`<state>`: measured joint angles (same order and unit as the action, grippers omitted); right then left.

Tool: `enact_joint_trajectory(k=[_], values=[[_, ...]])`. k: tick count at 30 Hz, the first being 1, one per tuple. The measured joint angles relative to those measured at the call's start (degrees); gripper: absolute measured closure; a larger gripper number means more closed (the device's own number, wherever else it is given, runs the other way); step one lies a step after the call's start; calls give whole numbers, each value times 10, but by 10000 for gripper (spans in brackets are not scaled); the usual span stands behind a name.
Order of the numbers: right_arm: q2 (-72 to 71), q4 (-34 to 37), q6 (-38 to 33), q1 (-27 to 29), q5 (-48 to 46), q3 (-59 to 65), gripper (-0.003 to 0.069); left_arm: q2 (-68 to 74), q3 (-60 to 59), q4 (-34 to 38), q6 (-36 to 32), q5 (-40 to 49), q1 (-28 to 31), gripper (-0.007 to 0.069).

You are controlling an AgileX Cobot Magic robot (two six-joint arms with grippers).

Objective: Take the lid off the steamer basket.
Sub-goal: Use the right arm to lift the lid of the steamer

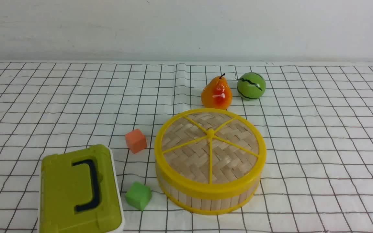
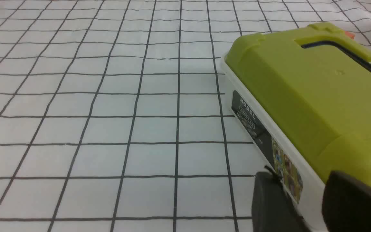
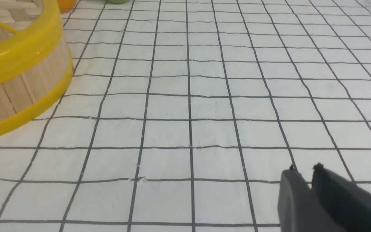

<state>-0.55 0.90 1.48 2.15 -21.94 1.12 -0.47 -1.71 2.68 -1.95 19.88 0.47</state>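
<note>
Lid (image 1: 210,146): seated flat on the steamer basket (image 1: 206,199), yellow rims flush, nothing touching the centre knob. Both toward the front edge of the desk (image 1: 319,145), a little right of its middle. Toward the far edge: pear (image 1: 216,93) and green ball (image 1: 251,86), side by side, pear near the basket. Orange cube (image 1: 136,140) and green cube (image 1: 138,195) just left of the basket. Green box (image 1: 76,191) at front-left. Left fingers (image 2: 275,203): apart, close beside the box wall, nothing held. Right fingers (image 3: 333,199): nearly together, thin slit only, empty, over the desk, well apart from the basket.
</note>
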Motion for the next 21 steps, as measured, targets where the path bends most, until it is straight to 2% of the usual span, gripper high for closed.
enact_joint_trajectory(k=[21], values=[[0,0,0,0,0,0,546,0,0,0,0,0,0,385]])
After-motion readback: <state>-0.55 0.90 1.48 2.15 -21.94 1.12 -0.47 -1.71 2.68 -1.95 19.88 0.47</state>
